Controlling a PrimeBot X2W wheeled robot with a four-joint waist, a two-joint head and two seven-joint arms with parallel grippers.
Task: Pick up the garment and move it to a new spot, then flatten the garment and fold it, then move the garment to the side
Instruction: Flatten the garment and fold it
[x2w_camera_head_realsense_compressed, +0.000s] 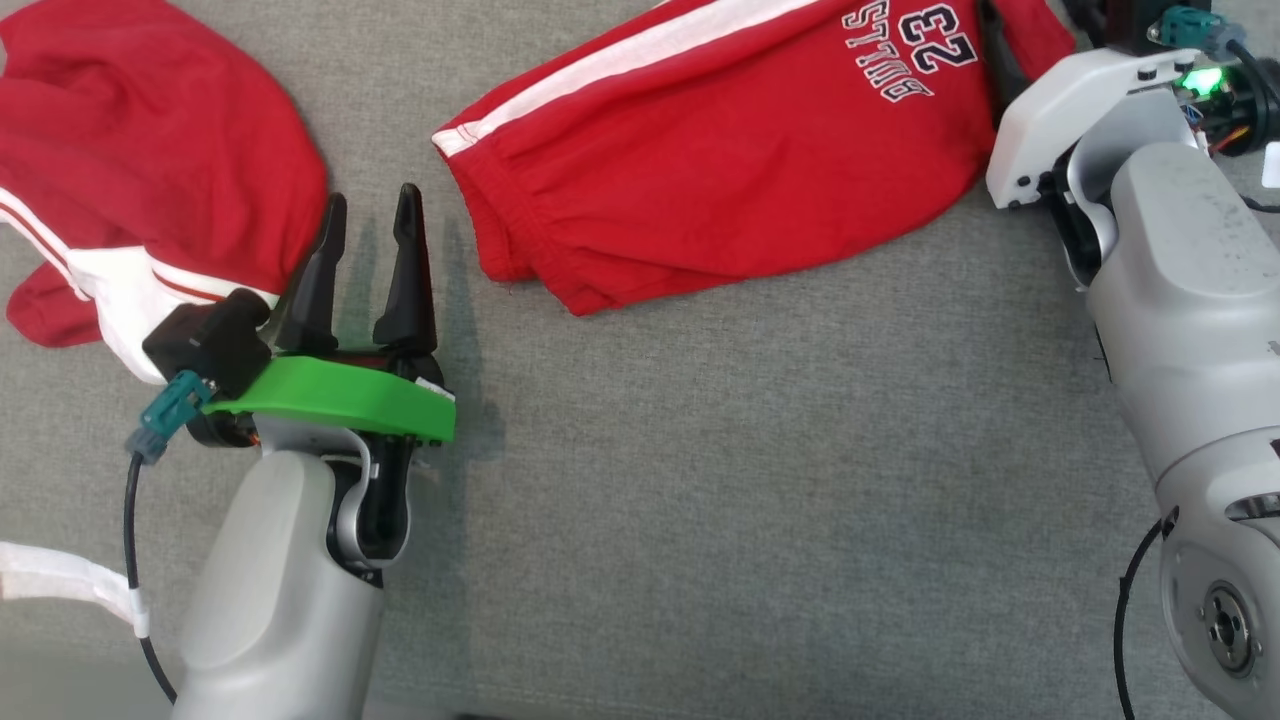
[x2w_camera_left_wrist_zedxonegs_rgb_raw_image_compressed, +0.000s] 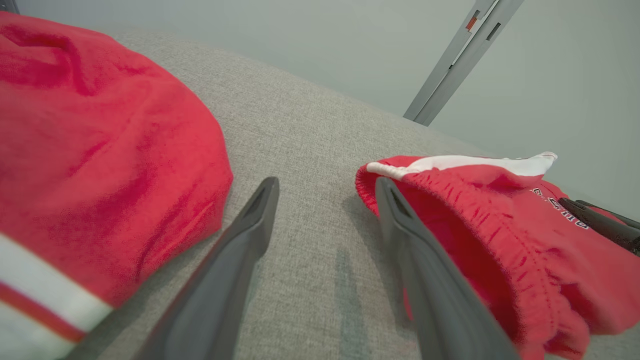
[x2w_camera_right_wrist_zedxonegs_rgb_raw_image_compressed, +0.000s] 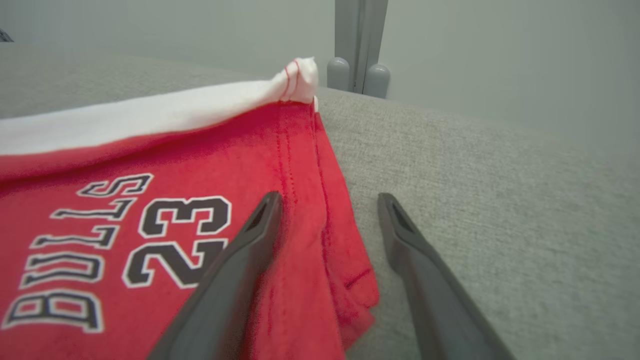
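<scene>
The garment (x2w_camera_head_realsense_compressed: 720, 170) is a pair of red shorts with a white side stripe and a "BULLS 23" print, lying on the grey cloth surface (x2w_camera_head_realsense_compressed: 750, 500) at the top middle. My left gripper (x2w_camera_head_realsense_compressed: 372, 197) stands open just left of the elastic waistband (x2w_camera_left_wrist_zedxonegs_rgb_raw_image_compressed: 450, 210), holding nothing. In the left wrist view its fingers (x2w_camera_left_wrist_zedxonegs_rgb_raw_image_compressed: 326, 184) frame bare grey cloth. At the shorts' right end my right gripper (x2w_camera_right_wrist_zedxonegs_rgb_raw_image_compressed: 328, 197) is open, its left finger over the stitched hem (x2w_camera_right_wrist_zedxonegs_rgb_raw_image_compressed: 320, 240) and its right finger over grey cloth. The shorts (x2w_camera_right_wrist_zedxonegs_rgb_raw_image_compressed: 100, 200) lie loose there.
A second red garment (x2w_camera_head_realsense_compressed: 150, 150) with a white band lies bunched at the top left, close beside my left gripper; it is also in the left wrist view (x2w_camera_left_wrist_zedxonegs_rgb_raw_image_compressed: 100, 150). A white strap (x2w_camera_head_realsense_compressed: 60, 580) lies at the lower left. A grey post (x2w_camera_right_wrist_zedxonegs_rgb_raw_image_compressed: 357, 45) stands behind the surface.
</scene>
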